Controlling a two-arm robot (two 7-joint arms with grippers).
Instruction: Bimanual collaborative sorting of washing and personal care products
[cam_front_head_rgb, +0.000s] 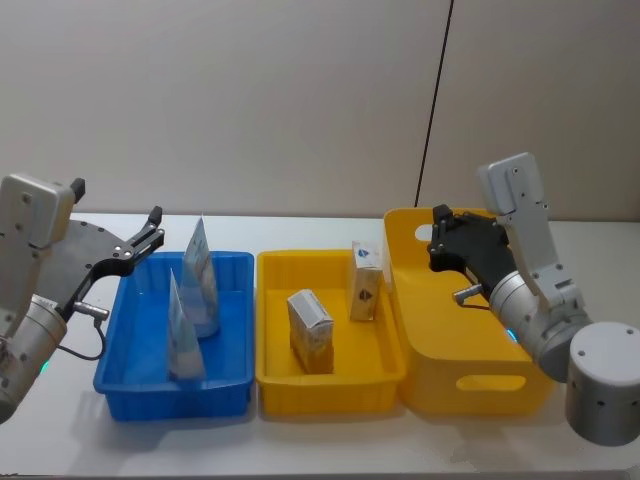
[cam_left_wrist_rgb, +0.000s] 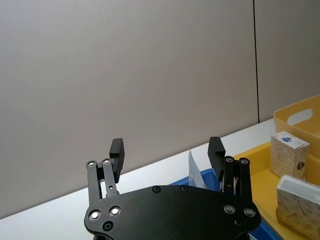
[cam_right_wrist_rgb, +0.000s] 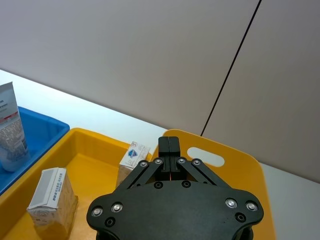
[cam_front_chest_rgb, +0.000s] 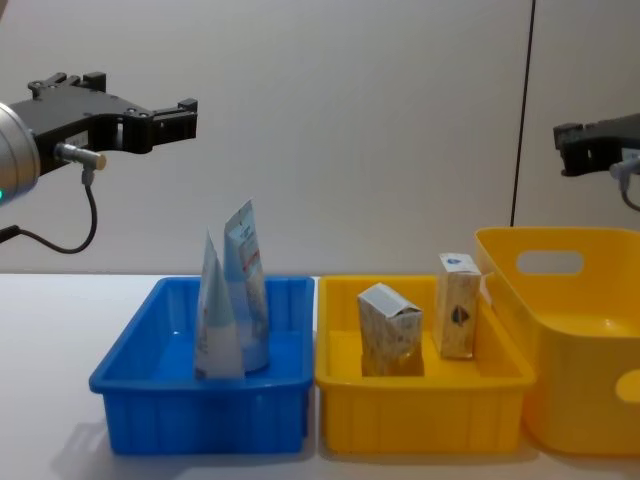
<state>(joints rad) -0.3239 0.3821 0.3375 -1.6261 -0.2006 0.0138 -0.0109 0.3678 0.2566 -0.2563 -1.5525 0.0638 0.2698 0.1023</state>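
Note:
Two white and pale-blue tubes (cam_front_head_rgb: 200, 272) (cam_front_head_rgb: 184, 335) stand upright in the blue tray (cam_front_head_rgb: 130, 370). Two beige cartons (cam_front_head_rgb: 310, 330) (cam_front_head_rgb: 366, 281) stand in the yellow tray (cam_front_head_rgb: 330, 385). My left gripper (cam_front_head_rgb: 157, 226) hangs open and holds nothing, above the blue tray's far left corner; the chest view has it (cam_front_chest_rgb: 186, 115) well above the tubes (cam_front_chest_rgb: 244, 275). My right gripper (cam_front_head_rgb: 436, 240) is shut with nothing in it, raised over the far left part of the large yellow tub (cam_front_head_rgb: 470, 340). The left wrist view looks past open fingers (cam_left_wrist_rgb: 116, 150) to a tube tip (cam_left_wrist_rgb: 194, 170).
The three containers stand side by side on the white table (cam_front_head_rgb: 320, 235), with the tub on the right beside the yellow tray. A grey wall rises behind. Bare table lies in front of the trays and to the left of the blue one.

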